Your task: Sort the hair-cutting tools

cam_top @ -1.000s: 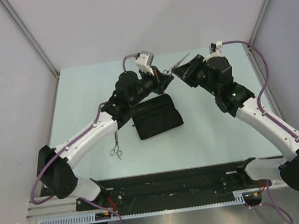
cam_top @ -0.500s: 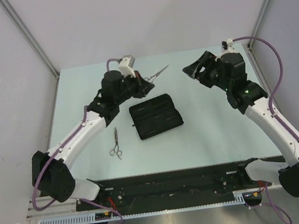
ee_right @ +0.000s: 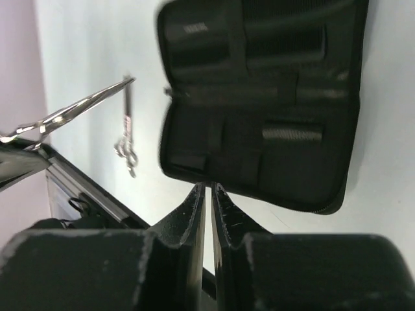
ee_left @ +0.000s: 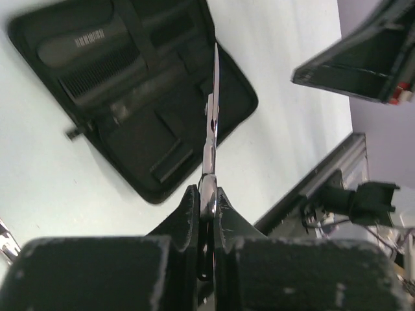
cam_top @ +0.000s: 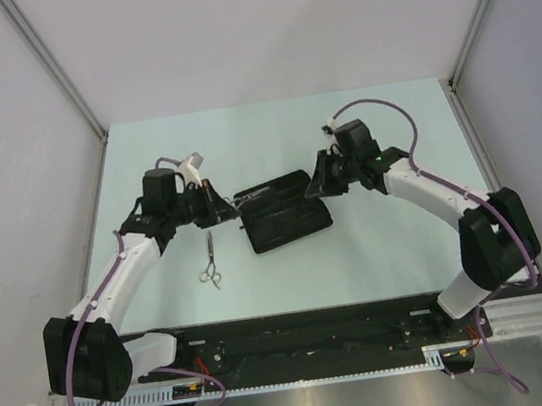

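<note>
Presently, the pale table (cam_top: 377,239) carries an open black fabric case (cam_top: 284,223) lying between both grippers. The left gripper (ee_left: 207,193) is clamped on silver scissors (ee_left: 211,110), with the blades jutting forward over the case (a black handled comb (ee_left: 81,55) is strapped inside). The right gripper (ee_right: 209,189), at the case's edge, is all but closed and empty. The second scissors (cam_top: 209,262) lie flat on the table, just to the left of the case.
</note>
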Action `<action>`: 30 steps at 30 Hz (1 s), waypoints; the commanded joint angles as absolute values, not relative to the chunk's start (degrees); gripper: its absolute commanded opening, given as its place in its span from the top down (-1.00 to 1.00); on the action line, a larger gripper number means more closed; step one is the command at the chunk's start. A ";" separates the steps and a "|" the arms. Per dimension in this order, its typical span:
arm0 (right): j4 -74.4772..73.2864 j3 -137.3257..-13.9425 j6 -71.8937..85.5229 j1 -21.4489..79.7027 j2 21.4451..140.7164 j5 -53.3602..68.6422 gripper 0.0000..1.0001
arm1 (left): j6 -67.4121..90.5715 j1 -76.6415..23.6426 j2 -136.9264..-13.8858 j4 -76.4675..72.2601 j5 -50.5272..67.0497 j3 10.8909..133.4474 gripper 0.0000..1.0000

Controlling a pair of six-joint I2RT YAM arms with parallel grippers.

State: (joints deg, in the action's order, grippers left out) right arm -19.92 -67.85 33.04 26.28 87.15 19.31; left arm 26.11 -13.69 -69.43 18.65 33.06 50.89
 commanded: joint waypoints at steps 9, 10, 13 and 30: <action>-21.97 -61.53 30.59 27.51 96.68 26.45 0.82 | 25.40 -11.25 -69.52 24.08 40.78 44.39 0.99; -21.89 -61.09 30.59 27.51 97.11 26.80 0.83 | 25.05 -11.08 -69.61 24.52 40.61 44.12 0.99; -21.53 -59.94 30.59 27.95 98.43 26.46 0.83 | 24.35 -10.55 -70.22 25.31 40.08 43.60 0.99; -18.37 -57.74 31.38 28.13 104.94 24.87 0.85 | 22.24 -10.11 -82.17 25.75 41.66 43.77 0.99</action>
State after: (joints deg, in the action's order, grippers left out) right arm -20.47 -57.98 31.48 27.75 104.05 25.30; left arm 23.94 -10.55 -80.07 26.06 39.92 43.11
